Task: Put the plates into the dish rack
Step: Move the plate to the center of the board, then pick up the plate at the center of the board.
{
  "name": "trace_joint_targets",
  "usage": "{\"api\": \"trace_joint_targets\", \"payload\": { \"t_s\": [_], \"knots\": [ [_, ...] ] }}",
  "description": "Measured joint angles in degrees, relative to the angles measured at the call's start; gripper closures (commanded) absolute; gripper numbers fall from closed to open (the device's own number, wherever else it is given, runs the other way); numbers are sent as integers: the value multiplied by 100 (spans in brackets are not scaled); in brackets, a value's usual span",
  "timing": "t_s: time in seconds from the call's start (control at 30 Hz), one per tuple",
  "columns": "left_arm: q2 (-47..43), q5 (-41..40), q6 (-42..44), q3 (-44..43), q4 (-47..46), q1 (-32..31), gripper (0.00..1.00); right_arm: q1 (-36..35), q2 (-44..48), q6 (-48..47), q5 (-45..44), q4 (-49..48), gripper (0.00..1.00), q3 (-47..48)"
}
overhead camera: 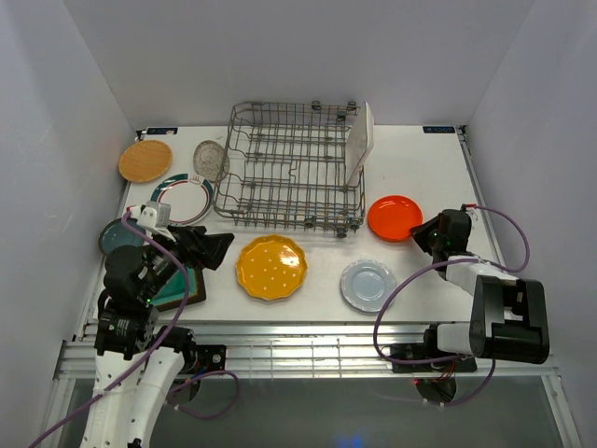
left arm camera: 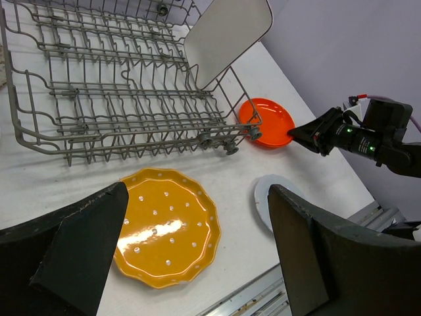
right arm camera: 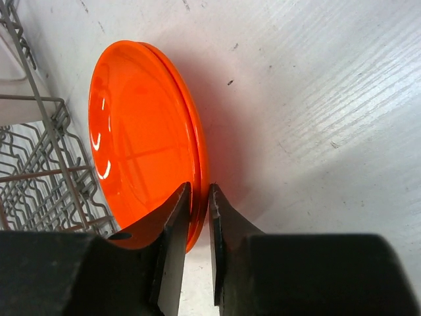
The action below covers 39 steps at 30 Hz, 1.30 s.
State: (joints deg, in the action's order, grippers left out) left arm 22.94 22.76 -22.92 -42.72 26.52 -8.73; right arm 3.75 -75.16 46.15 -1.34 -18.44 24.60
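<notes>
Right gripper (right arm camera: pixel 198 192) narrow, jaws straddling the orange-red plate (right arm camera: pixel 138 131) rim; can't tell if clamped. Left gripper (left arm camera: pixel 197 197) wide, empty, yellow plate (left arm camera: pixel 164 227) just ahead.

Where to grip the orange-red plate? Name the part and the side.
Take the orange-red plate by its raised rim on the edge facing the right gripper, coming in low from the right. It lies flat on the table, so only that lip fits between the jaws.

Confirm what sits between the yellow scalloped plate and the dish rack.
Nothing: just a bare strip of white table between the yellow scalloped plate and the dish rack. Clearest in the left wrist view.
</notes>
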Motion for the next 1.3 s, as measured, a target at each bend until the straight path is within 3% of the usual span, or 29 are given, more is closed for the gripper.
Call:
{"api": "trace_joint_targets", "payload": {
  "t_s": [0.1,0.23,0.83,1.3],
  "knots": [
    [0,2,0,0,-2,0,2,0,7,-31,-24,31,75,-15],
    [0,2,0,0,-2,0,2,0,-66,-116,-48,24,61,-13],
    [0,2,0,0,-2,0,2,0,-203,-330,-39,149,58,11],
    [0,2,0,0,-2,0,2,0,52,-437,-105,557,62,186]
  ]
}}
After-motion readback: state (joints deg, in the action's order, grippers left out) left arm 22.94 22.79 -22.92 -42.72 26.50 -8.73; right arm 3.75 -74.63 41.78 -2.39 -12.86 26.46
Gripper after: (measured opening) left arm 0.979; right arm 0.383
